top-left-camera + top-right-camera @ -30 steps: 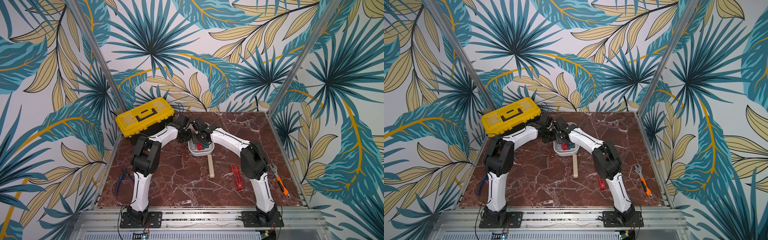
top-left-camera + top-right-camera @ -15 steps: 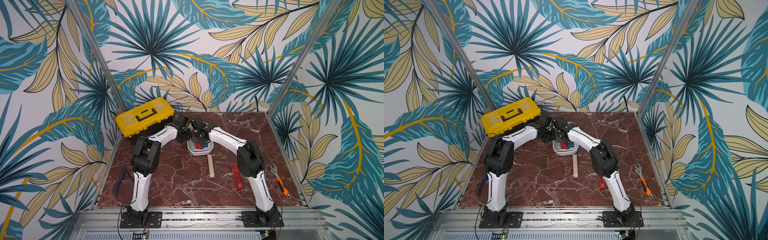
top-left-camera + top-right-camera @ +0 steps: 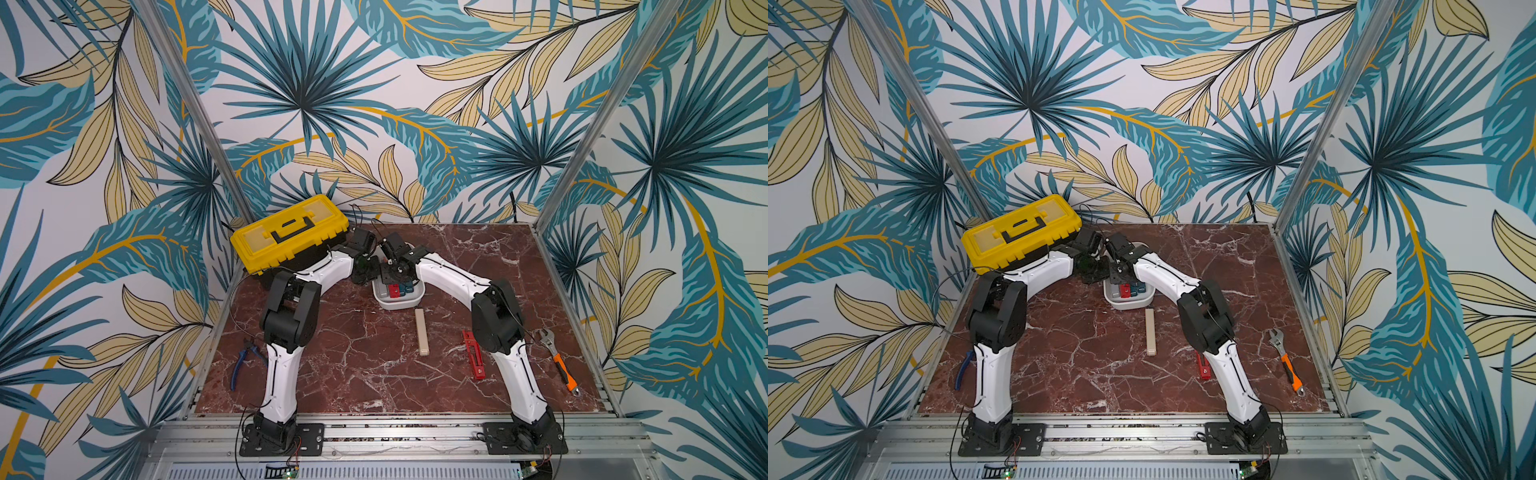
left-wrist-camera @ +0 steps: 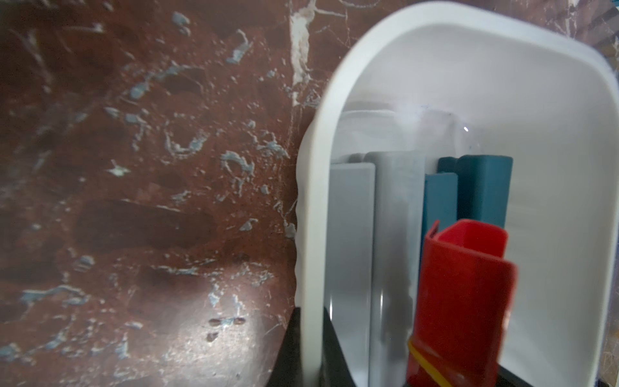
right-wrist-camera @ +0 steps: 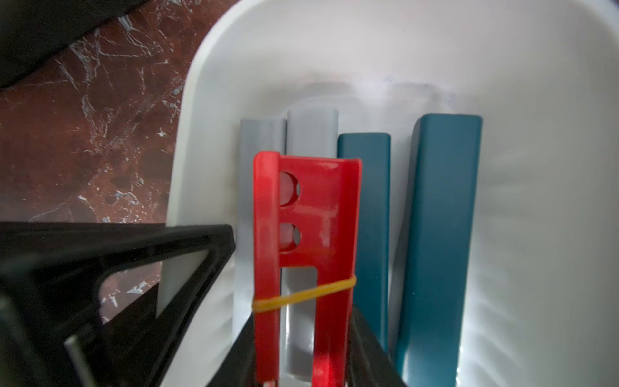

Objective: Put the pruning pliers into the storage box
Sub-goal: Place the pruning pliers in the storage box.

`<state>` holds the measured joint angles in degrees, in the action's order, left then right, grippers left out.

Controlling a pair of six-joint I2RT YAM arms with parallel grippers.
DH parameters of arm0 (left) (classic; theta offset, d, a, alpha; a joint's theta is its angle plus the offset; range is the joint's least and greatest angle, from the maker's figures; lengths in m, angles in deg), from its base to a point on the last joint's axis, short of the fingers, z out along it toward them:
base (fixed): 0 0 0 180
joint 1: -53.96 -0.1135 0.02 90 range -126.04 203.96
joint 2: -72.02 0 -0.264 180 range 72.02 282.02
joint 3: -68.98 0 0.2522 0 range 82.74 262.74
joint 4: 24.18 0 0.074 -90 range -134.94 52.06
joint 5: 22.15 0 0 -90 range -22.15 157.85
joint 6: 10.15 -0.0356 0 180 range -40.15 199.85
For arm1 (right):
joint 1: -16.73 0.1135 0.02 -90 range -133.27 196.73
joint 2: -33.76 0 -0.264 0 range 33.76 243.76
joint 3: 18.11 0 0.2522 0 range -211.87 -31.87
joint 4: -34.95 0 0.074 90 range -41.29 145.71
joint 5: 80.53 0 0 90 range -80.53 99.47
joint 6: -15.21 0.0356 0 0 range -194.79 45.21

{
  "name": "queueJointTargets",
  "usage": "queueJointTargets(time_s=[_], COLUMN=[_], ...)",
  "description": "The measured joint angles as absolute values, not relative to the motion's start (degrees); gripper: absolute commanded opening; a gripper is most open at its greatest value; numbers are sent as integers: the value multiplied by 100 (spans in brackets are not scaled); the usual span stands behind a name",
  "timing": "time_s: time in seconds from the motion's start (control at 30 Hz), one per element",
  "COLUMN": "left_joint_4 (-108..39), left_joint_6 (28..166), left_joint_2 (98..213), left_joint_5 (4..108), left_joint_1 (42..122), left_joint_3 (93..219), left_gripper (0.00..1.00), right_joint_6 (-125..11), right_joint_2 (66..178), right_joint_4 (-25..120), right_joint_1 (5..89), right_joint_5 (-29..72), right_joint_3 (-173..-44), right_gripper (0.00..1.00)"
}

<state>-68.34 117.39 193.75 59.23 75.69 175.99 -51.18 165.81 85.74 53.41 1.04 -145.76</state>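
- Marbled red-brown counter (image 3: 353, 374) is lying between walls papered with palm leaves.
- White storage box (image 3: 397, 306) is sitting at the counter's far middle. It is holding two grey pruning pliers (image 5: 311, 134) and two teal pruning pliers (image 5: 438, 217) side by side.
- Right pincer (image 5: 303, 335) is clamping red pruning pliers (image 5: 330, 214), wrapped with a yellow rubber band (image 5: 301, 296), over the grey ones inside the box.
- Left pincer (image 4: 310, 355) is pinching tight on the box's left rim.
- Beige pruning pliers (image 3: 422, 332) are lying just near of the box, with second red pruning pliers (image 3: 473, 353) lying to their right.
- Yellow toolbox (image 3: 286, 237) is standing far left, blue-handled cutters (image 3: 245, 361) are lying near left, and an orange-handled wrench (image 3: 559, 365) is lying at the right edge.
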Motion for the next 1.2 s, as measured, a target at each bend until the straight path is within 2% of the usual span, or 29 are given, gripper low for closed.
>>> queueJointTargets(time_s=[0.9,1.2], left_joint_4=[-6877,-6904], left_joint_6=[11794,11763], left_joint_2=[19375,19375], left_joint_5=[6032,6078], left_joint_1=[7591,7591], left_joint_3=[17632,17632], left_gripper=[0,0], right_joint_6=[-5085,-5083], right_joint_2=[16629,16550], right_joint_4=[8679,8360], right_joint_1=[5343,5335], right_joint_5=[150,274], right_joint_3=[-14696,-14432], right_gripper=[29,36])
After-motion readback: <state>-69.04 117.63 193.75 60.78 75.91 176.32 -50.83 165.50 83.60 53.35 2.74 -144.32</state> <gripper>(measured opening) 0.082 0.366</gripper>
